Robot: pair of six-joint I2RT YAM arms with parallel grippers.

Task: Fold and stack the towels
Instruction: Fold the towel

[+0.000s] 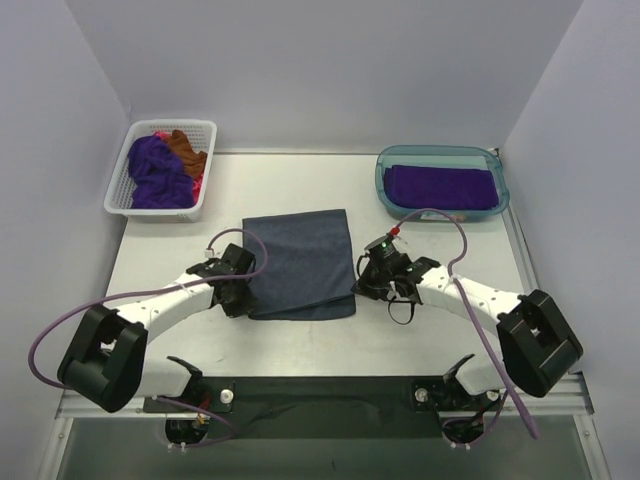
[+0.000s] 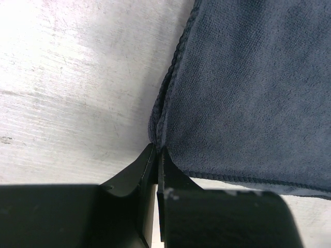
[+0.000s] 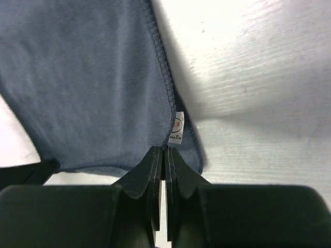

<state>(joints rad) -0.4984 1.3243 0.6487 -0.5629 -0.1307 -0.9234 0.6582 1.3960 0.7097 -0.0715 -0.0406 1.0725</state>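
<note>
Looking at the top cam, I had the slate blue-grey towel [image 1: 300,262] lying flat in the middle of the table [image 1: 300,190], right between the two arms. The left gripper [image 2: 156,151] was pinched fully closed on the towel's near left corner, and the left wrist cam showed the hem tucked right in between the fingertips. Same deal on the other side: the right gripper [image 3: 164,151] was clamped tight on the near right corner, just beside a little white label [image 3: 177,126] sewn into the hem. Back left sat the white basket [image 1: 160,213] with a crumpled purple towel [image 1: 155,172], a rust-brown towel [image 1: 186,150] and a bit of pink towel [image 1: 198,186] piled in it. Back right, the teal tub [image 1: 382,185] held a folded purple towel [image 1: 440,186] lying flat inside, well apart from the grey one.
</note>
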